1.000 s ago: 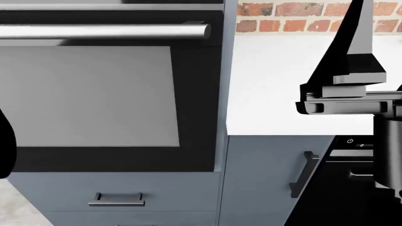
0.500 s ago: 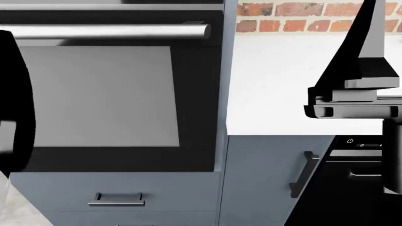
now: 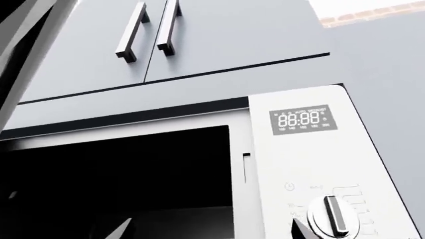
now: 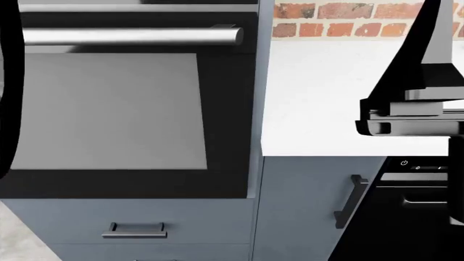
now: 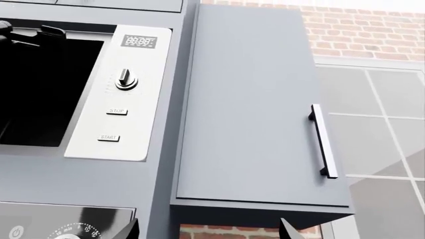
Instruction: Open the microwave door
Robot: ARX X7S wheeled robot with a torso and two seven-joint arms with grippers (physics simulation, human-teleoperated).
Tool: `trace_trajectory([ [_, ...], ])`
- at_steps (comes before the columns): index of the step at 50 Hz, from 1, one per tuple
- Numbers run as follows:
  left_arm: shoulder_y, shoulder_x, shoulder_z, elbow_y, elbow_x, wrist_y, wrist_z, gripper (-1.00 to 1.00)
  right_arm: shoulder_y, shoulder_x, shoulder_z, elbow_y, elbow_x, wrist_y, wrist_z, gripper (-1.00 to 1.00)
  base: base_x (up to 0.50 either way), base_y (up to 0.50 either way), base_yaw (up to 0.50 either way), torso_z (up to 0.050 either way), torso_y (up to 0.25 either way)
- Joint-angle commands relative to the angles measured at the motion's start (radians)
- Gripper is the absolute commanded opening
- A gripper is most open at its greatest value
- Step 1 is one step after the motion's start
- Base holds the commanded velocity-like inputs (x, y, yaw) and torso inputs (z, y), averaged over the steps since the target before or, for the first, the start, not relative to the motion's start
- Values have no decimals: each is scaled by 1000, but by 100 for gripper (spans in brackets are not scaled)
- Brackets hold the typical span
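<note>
Head view, far left edge: a curved black length of the left arm (image 4: 8, 81), crossing the front of a black built-in oven (image 4: 225, 109) with a grey glass pane and a long brushed-steel bar handle (image 4: 130, 36) along its top. Underneath, a slate-blue drawer (image 4: 195, 223) with a small metal pull. Right of centre, a white countertop (image 4: 319, 92) backed by a red brick wall (image 4: 326, 22); at the far right, the black right arm (image 4: 409, 109) hanging over that counter. Left wrist view: a white-fronted microwave (image 3: 265, 149) filling the lower frame, set under two grey cabinet doors with dark bar handles (image 3: 133, 32). Black expanse at the lower left of its front, cavity or door glass impossible to tell; a digital display reading 88:88 (image 3: 303, 118) at the right, a round silver dial (image 3: 332, 219) lower down. Left gripper (image 3: 206, 231) spread wide, only two tips showing at the bottom edge, close in front of the microwave and pinching nothing. Right wrist view: the same microwave (image 5: 126, 99) at the upper left, seen from farther off, with a tall grey wall cabinet (image 5: 252, 109) and its vertical handle to the right. Right gripper (image 5: 209, 229) likewise spread, two dark tips at the bottom edge, empty.
</note>
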Motion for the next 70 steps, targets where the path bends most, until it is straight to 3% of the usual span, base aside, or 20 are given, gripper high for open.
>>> trace_trajectory([
  [1,-83,17,26,-221,70,96,-22,100,1,15,-5,-4,5,-9,12,100,0,0,0,0,0],
  [14,-156,7,50,-391,115,163,-33,100,8,20,-22,-1,0,-17,17,100,0,0,0,0,0],
  [45,-110,-193,87,-69,166,-107,-82,100,31,11,-54,17,-5,-38,15,100,0,0,0,0,0],
  [57,-95,-316,82,117,183,-265,-98,100,31,10,-62,21,-10,-46,13,100,0,0,0,0,0],
  [70,-61,-418,69,197,191,-365,-102,100,52,0,-76,18,-8,-31,17,100,0,0,0,0,0],
])
